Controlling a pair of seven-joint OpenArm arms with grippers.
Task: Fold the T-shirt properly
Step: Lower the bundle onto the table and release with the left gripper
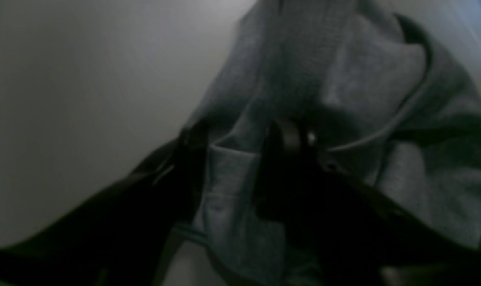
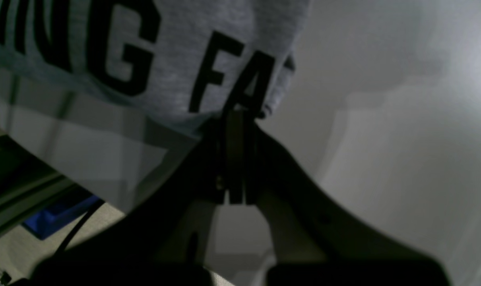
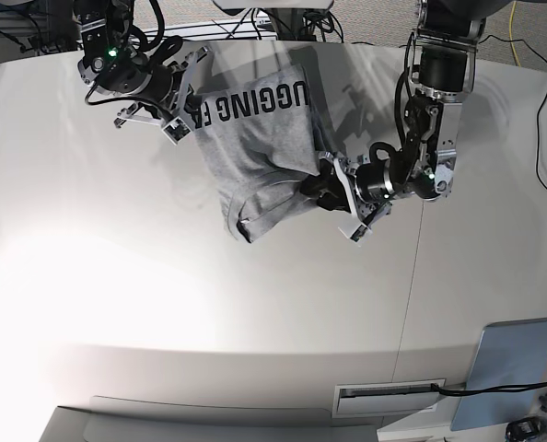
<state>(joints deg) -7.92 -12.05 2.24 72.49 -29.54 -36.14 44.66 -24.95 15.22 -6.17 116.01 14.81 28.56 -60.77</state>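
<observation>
T-shirt, soft limp cotton, bunched at table twelve o'clock; right end effector clamped on printed edge, left end effector jaws apart around a fold, grip uncertain; hems hold best.

White tabletop; near its front-right corner a pale blue-grey panel, black cable beside.

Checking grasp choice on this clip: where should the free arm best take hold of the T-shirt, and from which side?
Probably the bunched hem corner of the T-shirt, approached from the table's bare side in the base view. It sticks out as a raised fold, while the right gripper already pins the printed edge.
</observation>
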